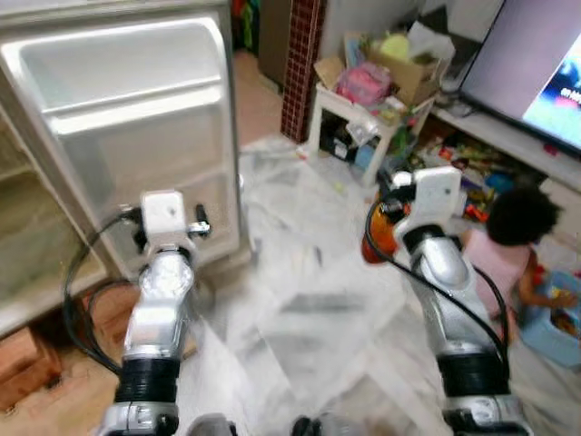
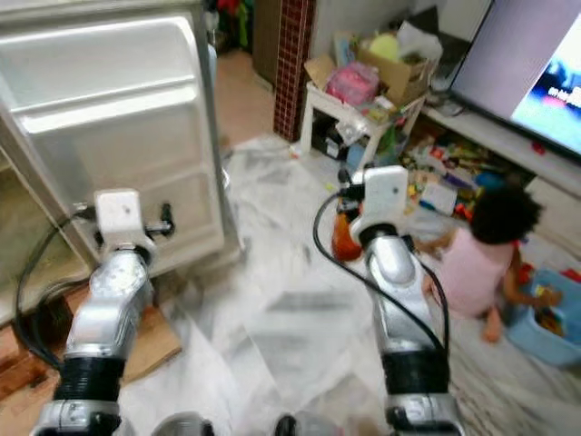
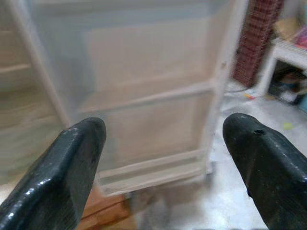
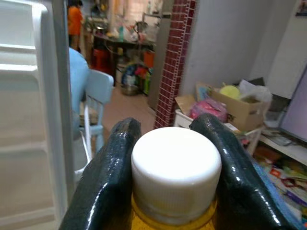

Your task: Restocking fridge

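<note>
Bottle clamped in right gripper — fridge door open, left gripper spread.

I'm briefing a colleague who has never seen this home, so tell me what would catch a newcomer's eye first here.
The open white fridge door with its bare moulded shelves stands ahead on the robot's left, the open left gripper pointing at it. The right gripper is shut on a white-capped orange bottle. On the right a person in a pink top sits on the pale marble floor among scattered toys, below a lit television screen.
</note>
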{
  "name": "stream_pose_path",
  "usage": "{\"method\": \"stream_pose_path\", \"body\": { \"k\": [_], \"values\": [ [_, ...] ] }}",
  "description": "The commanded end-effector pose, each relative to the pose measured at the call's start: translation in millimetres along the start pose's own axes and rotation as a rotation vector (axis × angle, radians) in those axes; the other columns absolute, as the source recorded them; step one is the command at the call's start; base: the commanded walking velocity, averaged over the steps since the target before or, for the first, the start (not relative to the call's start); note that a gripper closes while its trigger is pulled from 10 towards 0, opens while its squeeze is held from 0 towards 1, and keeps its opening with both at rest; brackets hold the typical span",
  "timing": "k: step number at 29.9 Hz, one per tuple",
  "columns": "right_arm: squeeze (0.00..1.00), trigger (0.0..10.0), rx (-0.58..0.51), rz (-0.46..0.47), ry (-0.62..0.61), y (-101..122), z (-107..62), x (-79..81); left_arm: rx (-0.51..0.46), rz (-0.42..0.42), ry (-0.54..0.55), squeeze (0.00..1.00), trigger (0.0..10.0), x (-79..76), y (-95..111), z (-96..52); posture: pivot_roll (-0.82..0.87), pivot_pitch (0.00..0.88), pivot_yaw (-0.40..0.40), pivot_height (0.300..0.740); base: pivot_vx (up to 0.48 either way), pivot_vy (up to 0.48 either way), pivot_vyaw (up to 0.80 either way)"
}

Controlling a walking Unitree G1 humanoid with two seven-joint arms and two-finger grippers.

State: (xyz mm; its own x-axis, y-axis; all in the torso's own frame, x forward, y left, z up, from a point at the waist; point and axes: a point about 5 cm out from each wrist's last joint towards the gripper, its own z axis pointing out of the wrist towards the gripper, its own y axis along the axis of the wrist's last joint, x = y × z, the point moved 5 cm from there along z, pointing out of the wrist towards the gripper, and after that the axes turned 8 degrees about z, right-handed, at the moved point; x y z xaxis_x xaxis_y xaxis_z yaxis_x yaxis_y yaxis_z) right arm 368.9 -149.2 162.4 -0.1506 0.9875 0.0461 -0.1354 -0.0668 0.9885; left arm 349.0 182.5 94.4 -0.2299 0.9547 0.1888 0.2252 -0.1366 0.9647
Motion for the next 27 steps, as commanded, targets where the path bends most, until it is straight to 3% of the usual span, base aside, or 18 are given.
{"method": "stream_pose_path", "body": {
  "k": [1, 7, 14, 17, 21, 27],
  "values": [
    [0.0, 10.0, -0.035, -0.006, 0.007, 11, 3.7, 0.6, 0.001, 0.008, 0.004, 0.0, 10.0, 2.1, 2, -2.7, 0.04, 0.0, -0.034, 0.74, 0.0, 0.0, 0.0],
    [0.0, 10.0, -0.036, 0.001, 0.012, 8, 4.1, 3.2, 0.028, 0.026, 0.023, 0.0, 10.0, 10.4, -11, -3.1, 0.04, 0.0, -0.04, 0.74, 0.0, 0.0, 0.0],
    [0.0, 10.0, -0.074, 0.019, 0.024, 16, 4.1, 10.2, 0.009, 0.042, 0.072, 0.0, 10.0, 24.9, -8, -6.9, 0.06, 0.0, -0.048, 0.74, 0.0, 0.109, 0.0],
    [0.0, 10.0, -0.075, 0.028, 0.021, 16, 4.6, 12.0, 0.009, 0.047, 0.076, 0.0, 10.0, 27.4, -9, -8.6, 0.06, 0.0, -0.058, 0.74, 0.281, 0.355, 0.0],
    [0.0, 10.0, -0.036, 0.079, 0.084, 6, 0.9, 29.6, 0.026, 0.033, 0.109, 0.0, 10.0, 31.6, -20, -16.6, 0.05, 0.001, -0.077, 0.74, 0.352, 0.327, 0.0],
    [0.0, 10.0, -0.051, 0.071, 0.122, 11, 5.3, 39.7, 0.029, 0.029, 0.127, 0.0, 10.0, 28.3, -21, -17.9, 0.05, 0.0, -0.085, 0.74, 0.351, 0.327, 0.0]
  ]
}}
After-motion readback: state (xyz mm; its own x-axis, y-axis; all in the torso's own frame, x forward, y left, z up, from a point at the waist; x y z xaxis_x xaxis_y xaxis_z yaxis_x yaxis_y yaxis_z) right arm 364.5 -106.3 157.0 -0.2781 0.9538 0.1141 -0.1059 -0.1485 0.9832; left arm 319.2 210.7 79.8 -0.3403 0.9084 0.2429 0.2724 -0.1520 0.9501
